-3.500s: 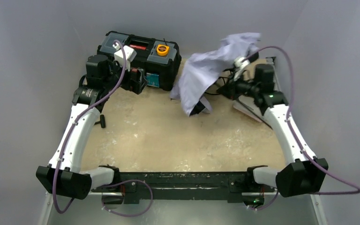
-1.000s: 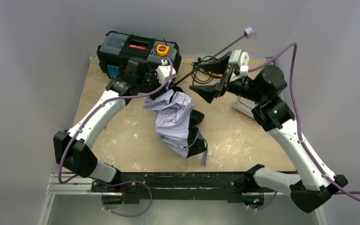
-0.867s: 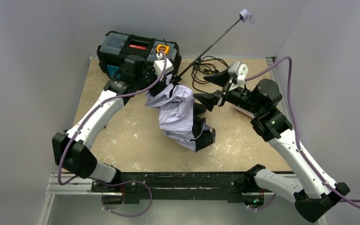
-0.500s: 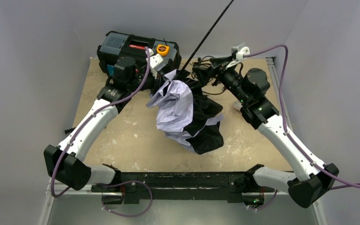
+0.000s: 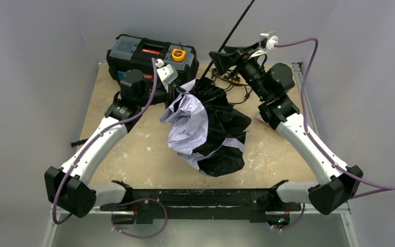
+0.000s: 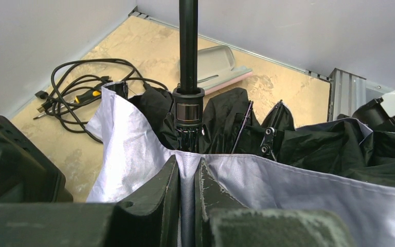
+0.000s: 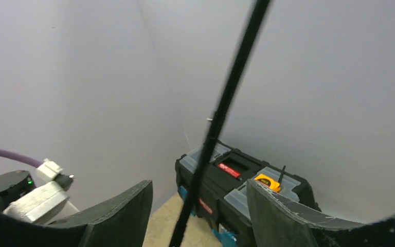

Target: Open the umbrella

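Note:
The umbrella (image 5: 195, 123) is held half-unfolded over the middle of the table, its pale lilac canopy bunched and the black lining spilling to the right. Its thin black shaft (image 5: 232, 32) rises steeply toward the back and leaves the top of the view, so the handle is out of sight. My left gripper (image 5: 177, 92) is shut on a fold of the canopy (image 6: 149, 154), pinched between its fingers (image 6: 189, 165) just below the shaft's collar (image 6: 187, 105). My right gripper (image 5: 225, 55) is open and raised; the shaft (image 7: 221, 113) passes between its fingers (image 7: 199, 191) without touching either.
A black toolbox (image 5: 151, 54) with a yellow tape measure (image 5: 178, 54) stands at the back left. Tangled black cables (image 6: 82, 85) and a flat grey-pink case (image 6: 213, 64) lie at the back right. Grey walls close in on three sides.
The shaft swung from slanting right to steeply upright, its handle leaving the view. The right gripper rose from canopy level to straddle the shaft. More black lining has spread out.

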### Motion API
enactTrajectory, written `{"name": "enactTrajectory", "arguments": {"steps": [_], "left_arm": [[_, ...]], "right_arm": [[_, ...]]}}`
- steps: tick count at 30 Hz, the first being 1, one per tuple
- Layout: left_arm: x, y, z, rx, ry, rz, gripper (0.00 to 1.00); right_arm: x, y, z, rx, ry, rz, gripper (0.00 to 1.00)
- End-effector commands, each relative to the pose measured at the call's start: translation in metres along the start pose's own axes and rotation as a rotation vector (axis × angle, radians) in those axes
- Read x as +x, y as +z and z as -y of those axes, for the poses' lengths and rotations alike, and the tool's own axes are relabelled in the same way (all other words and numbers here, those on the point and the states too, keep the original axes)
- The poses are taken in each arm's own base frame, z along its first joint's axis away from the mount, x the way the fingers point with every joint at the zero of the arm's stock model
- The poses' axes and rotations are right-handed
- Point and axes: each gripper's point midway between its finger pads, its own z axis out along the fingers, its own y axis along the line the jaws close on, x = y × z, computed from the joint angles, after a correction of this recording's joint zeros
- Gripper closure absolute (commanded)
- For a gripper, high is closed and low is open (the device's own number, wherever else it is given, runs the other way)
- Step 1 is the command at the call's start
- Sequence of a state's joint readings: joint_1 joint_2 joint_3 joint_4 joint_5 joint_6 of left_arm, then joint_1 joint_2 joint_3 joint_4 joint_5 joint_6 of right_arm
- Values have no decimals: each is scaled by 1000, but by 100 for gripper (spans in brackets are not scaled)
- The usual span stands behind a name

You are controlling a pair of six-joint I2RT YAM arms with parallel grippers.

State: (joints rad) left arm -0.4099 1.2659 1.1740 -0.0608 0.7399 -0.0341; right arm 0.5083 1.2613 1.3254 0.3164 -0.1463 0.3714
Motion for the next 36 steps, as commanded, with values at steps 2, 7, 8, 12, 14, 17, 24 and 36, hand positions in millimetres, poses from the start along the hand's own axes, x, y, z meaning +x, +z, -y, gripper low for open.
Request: {"name": "enactTrajectory", "arguments": {"steps": [2,7,8,12,14,17,24,36], "left_arm": [[-40,-15,25,53,154,135,100],[-21,-21,32,47,192,95,99],[-17,-23,30,32,189,79,83],[9,-50,11,-117,173,-64,20],[13,-75,-4,-192,161,-59,6],[18,-100,-6,-192,197,-60,0],[49,-92,33,79,367,-110,0],[166,-33,85,478,750,-333,8]], "right_arm": [[-19,10,-14,-58,60,50,44],[-13,14,-30,-150,94,21,100],[-12,13,-32,-162,92,15,100],[2,0,-41,-257,-54,-20,100],[21,-12,-45,-326,-182,-62,100],[60,-27,-37,-364,-282,-135,100],[173,-60,-43,-488,-394,-270,100],[180,-56,-40,-411,-295,-284,100]]}}
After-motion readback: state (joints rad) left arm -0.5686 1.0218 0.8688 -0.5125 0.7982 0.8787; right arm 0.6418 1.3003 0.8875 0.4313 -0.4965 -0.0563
